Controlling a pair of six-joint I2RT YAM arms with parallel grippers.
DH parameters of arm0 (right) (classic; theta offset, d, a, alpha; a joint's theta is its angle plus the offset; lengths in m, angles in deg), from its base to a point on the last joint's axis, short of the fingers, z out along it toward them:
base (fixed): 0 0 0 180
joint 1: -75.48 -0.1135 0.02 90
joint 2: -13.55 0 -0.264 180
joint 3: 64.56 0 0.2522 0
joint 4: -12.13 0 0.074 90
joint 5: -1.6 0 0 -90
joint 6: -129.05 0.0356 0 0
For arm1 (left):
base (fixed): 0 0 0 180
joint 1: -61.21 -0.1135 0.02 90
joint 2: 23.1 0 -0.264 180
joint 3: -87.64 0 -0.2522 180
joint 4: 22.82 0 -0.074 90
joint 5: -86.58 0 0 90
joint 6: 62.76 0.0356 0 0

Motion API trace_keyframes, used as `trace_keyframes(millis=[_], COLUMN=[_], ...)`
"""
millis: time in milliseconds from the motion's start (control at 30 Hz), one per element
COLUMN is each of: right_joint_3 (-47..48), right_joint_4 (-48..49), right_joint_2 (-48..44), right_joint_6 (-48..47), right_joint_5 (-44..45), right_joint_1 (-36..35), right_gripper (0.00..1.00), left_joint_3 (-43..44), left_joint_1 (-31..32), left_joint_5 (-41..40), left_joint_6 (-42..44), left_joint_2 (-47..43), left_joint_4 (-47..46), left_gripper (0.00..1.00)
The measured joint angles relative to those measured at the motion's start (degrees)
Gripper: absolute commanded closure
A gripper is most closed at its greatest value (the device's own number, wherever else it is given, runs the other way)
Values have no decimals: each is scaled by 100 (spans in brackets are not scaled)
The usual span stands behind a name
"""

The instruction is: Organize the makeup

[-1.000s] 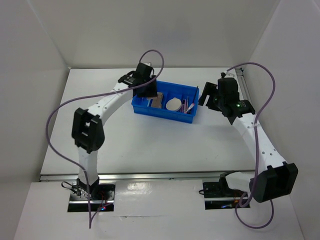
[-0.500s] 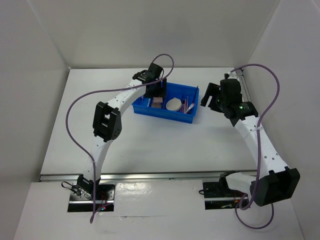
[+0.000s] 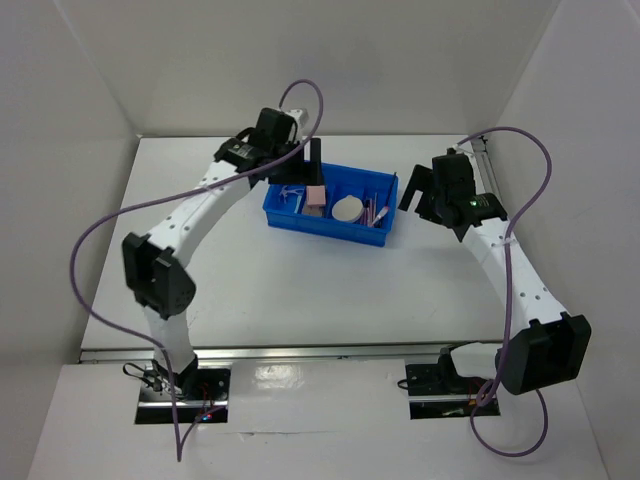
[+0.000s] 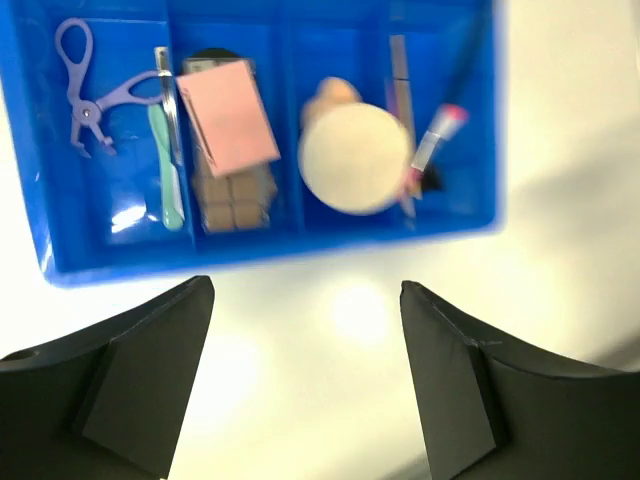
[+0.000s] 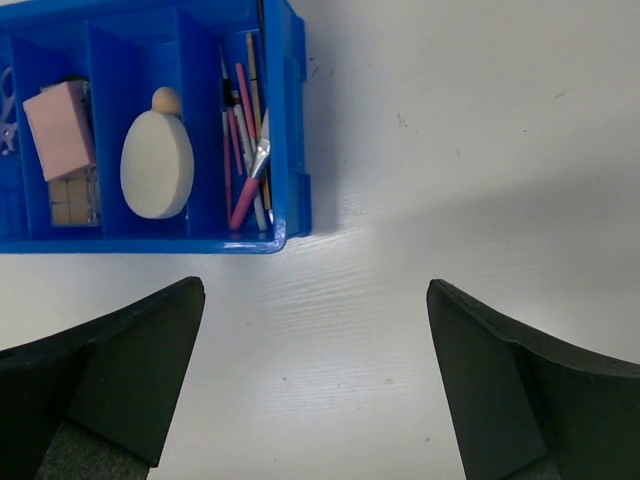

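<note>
The makeup lies in the blue divided tray. In the left wrist view the tray holds a pink square pad on a brown-pink palette, with a black compact edge behind it. A cream round puff lies over a peach sponge, beside thin sticks and a brush. My left gripper is open and empty, above the tray's back edge. My right gripper is open and empty, right of the tray; puff and sticks show there.
A purple eyelash curler and a green stick lie in the tray's end compartment. White walls close in the table at the back and both sides. A rail runs along the right wall.
My left arm has swung its elbow out to the left and the gripper has pulled back from over the tray. The pink pad now shows in the tray. The right arm barely moved.
</note>
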Motion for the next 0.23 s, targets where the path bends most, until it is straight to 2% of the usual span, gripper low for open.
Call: trace_keyframes(millis=[233], right_joint_3=[160], right_joint_4=[-299], right_joint_2=[-85], right_joint_6=[129], right_joint_5=[280], right_joint_1=[37], right_gripper=[0], left_joint_3=[-1572], left_joint_1=[7], left_joint_5=[177], left_joint_6=[0], left_joint_2=[-2334], left_joint_4=[-313], left_gripper=[11])
